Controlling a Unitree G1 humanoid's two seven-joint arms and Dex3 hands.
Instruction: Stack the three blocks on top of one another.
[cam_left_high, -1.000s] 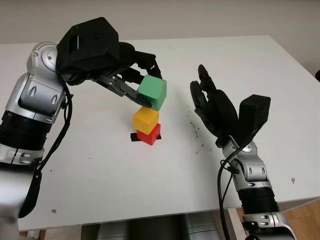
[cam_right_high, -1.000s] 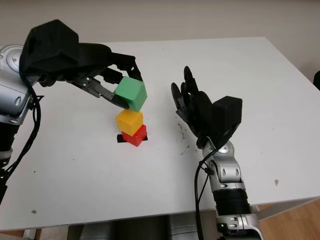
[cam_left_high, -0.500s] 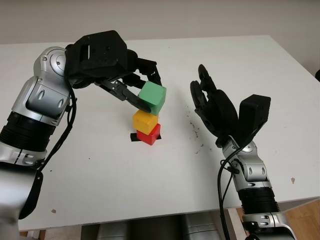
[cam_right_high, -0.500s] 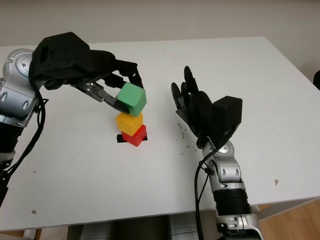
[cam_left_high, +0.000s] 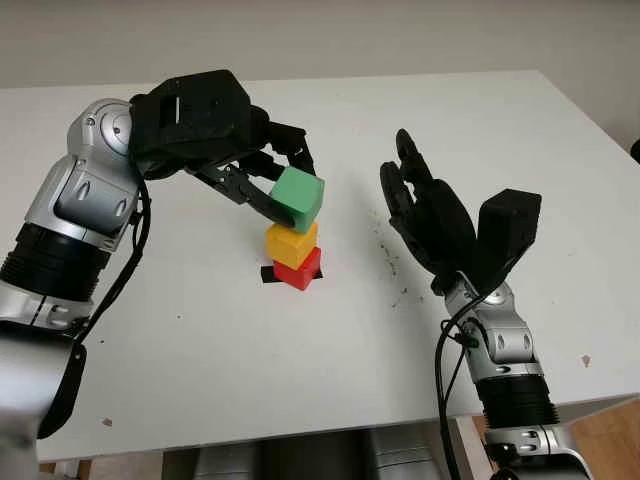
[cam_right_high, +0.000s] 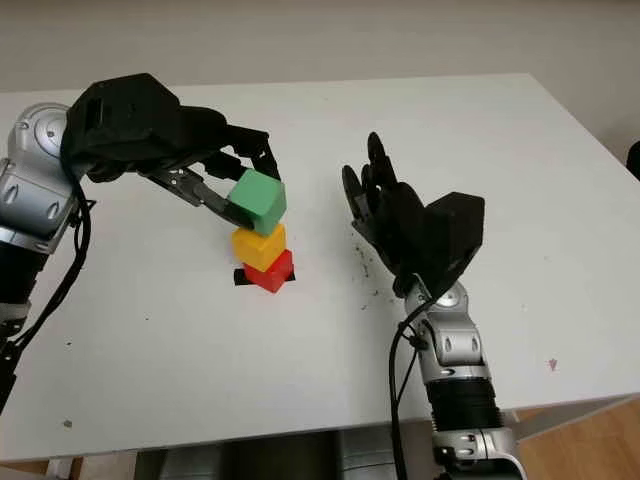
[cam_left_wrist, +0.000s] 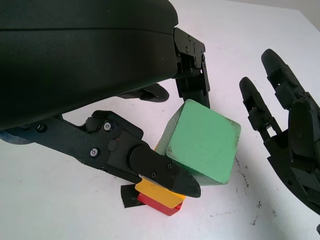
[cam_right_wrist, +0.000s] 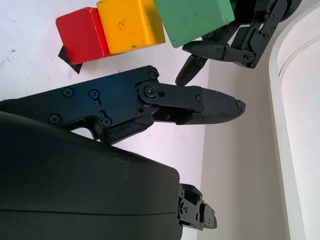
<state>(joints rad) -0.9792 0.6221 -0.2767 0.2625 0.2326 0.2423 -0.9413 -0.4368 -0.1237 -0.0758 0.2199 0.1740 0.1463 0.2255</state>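
held block (cam_left_high: 298, 196) above two-block stack (cam_left_high: 293, 256)

The left hand (cam_left_high: 262, 180) is reached over the table's middle, its fingers (cam_left_wrist: 165, 172) closed in a grasp. The right hand (cam_left_high: 425, 215) is held open, apparently upright, to the right.

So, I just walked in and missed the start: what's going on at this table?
The robot is stacking blocks. Its left hand grips the green block and holds it, tilted, right above the yellow block, which already sits on the red block on the white table. The green block isn't released yet. The right hand is open, raised above the table beside the stack.
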